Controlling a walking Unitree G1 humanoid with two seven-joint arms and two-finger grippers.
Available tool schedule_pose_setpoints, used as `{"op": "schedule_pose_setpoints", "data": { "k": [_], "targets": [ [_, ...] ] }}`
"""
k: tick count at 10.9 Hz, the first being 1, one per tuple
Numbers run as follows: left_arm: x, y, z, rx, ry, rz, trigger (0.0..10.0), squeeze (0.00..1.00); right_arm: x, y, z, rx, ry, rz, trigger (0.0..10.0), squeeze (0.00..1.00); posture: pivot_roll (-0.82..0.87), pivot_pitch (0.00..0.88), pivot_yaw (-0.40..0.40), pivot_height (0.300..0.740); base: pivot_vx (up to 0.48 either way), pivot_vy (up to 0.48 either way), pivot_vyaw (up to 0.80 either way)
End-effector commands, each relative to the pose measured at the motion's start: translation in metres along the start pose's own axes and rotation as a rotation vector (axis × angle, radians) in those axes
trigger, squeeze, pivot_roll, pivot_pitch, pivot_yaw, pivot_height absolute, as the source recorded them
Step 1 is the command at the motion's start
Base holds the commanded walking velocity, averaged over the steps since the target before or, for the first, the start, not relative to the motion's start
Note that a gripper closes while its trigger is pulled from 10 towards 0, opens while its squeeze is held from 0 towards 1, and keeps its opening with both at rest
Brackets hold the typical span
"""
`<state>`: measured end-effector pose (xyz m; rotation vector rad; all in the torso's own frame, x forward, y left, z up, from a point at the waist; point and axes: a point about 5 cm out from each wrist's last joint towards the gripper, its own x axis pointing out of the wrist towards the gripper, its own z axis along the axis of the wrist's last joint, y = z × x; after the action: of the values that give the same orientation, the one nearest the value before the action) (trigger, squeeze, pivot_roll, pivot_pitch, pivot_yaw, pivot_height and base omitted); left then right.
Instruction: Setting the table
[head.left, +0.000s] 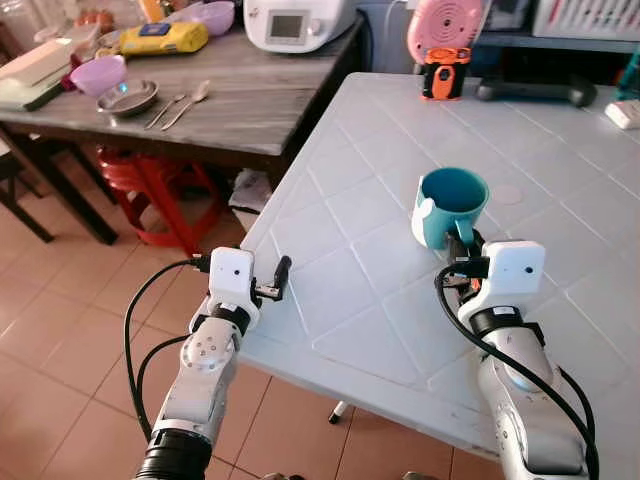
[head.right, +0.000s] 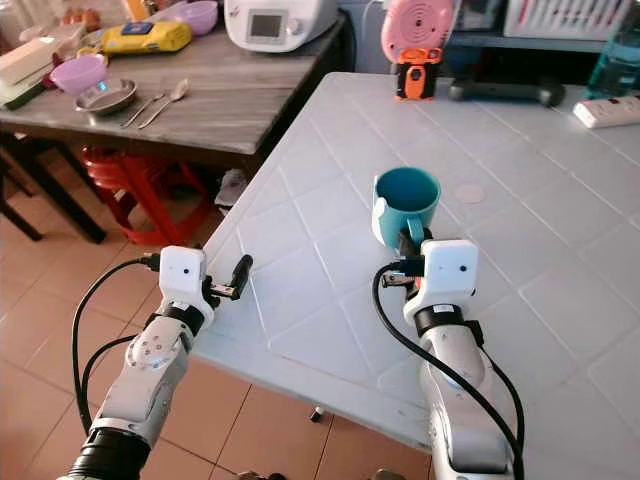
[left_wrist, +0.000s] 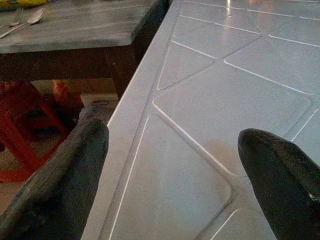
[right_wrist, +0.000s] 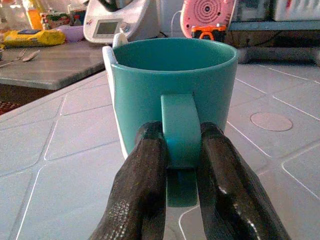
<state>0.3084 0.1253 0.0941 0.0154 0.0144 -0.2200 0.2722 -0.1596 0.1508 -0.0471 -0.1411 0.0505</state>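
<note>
Two grippers: both over the white table (head.left: 560, 190).
Right gripper (right_wrist: 181, 150): pinching the teal mug (head.left: 450, 205) handle — mug upright.
Left gripper (left_wrist: 172, 165): fingers spread — at the table edge.

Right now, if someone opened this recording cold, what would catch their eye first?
The teal mug standing upright on the white table, with the right gripper pinching its handle between the black fingers. Next, the left gripper, open and holding nothing at the table's near left edge. Behind, a wooden table holds a purple bowl and spoons.
</note>
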Motion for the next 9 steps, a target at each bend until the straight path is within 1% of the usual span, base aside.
{"op": "schedule_pose_setpoints", "data": {
  "k": [1,4,7,9],
  "targets": [
    [0.0,0.004,0.0,0.006,0.001,0.008,10.0,0.0,0.001,0.005,0.002,0.009,-0.016,0.015,10.0,0.0,-0.15,0.074,0.116,0.74,0.0,0.0,-0.52],
    [0.004,-0.004,0.001,-0.003,-0.001,-0.022,10.0,0.0,0.002,0.008,0.001,0.024,-0.015,0.019,10.0,0.0,-0.15,0.075,0.12,0.74,0.0,0.0,0.0],
    [0.004,-0.006,-0.001,-0.001,0.009,-0.028,10.0,0.0,0.002,0.009,0.0,0.031,-0.008,0.021,10.0,0.0,-0.15,0.078,0.122,0.74,0.0,0.279,0.0],
    [0.005,-0.007,-0.001,0.002,0.011,-0.035,10.0,0.0,0.002,0.01,0.0,0.031,-0.006,0.023,10.0,0.0,-0.16,0.082,0.127,0.74,0.0,0.309,-0.57]
  ]
}}
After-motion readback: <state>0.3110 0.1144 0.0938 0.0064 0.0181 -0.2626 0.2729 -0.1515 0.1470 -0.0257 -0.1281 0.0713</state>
